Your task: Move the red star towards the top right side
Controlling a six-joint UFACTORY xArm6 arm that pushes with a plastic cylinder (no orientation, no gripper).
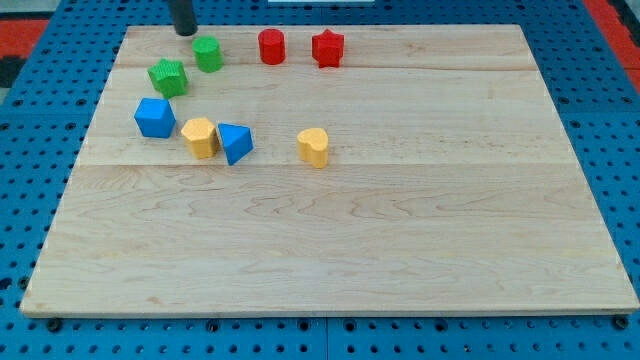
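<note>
The red star lies near the view's top, a little left of centre on the wooden board. A red cylinder stands just to its left. My tip is at the board's top-left edge, just left of and above the green cylinder, far to the left of the red star. A green star lies below and left of the tip.
A blue cube, a yellow block and a blue triangular block sit in a row at the left. A yellow heart-like block lies near the centre. Blue pegboard surrounds the board.
</note>
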